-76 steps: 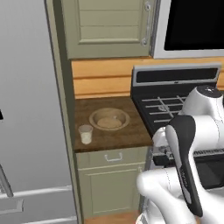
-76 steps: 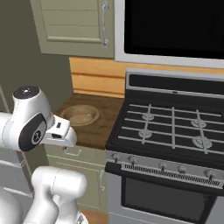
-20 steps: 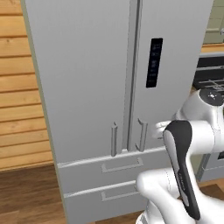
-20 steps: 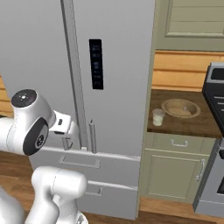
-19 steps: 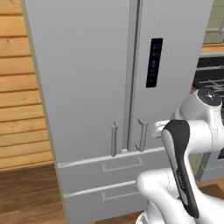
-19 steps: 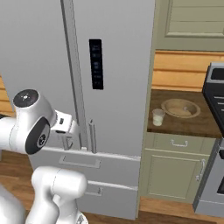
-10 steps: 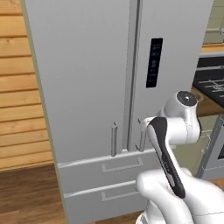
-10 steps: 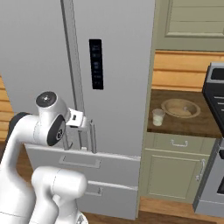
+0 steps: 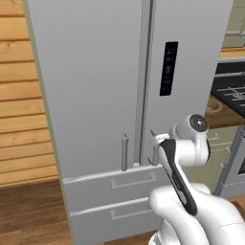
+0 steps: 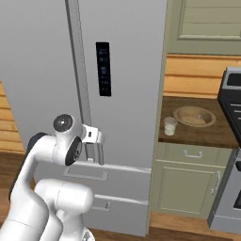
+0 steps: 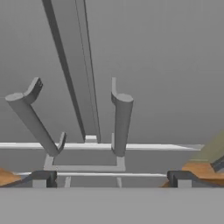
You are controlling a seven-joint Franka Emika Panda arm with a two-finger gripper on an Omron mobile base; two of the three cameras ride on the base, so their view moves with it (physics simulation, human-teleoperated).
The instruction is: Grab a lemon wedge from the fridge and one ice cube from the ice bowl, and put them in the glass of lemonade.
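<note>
My fingers (image 11: 109, 178) stand wide apart with nothing between them, their two dark tips low at either side of the hand view. Straight ahead of them, and close, is the fridge (image 9: 95, 86), both doors shut. Its two door handles are what the coming move turns on, I judge: the right handle (image 11: 121, 124) lies just ahead and a little to the right of the midpoint between my fingers, while the left handle (image 11: 31, 122) sits off toward my left finger. Both are long bars running up the doors, so their long axis crosses the line between my fingertips. The seam between the doors rises between the two handles.

The fridge is tall, grey and plain, with a black panel (image 10: 103, 68) on its right door and drawers below. The lemon wedge must be behind those doors, hidden.

Far off to my right, on the counter, the glass of lemonade (image 10: 170, 126) stands just beside the tan ice bowl (image 10: 194, 116).
</note>
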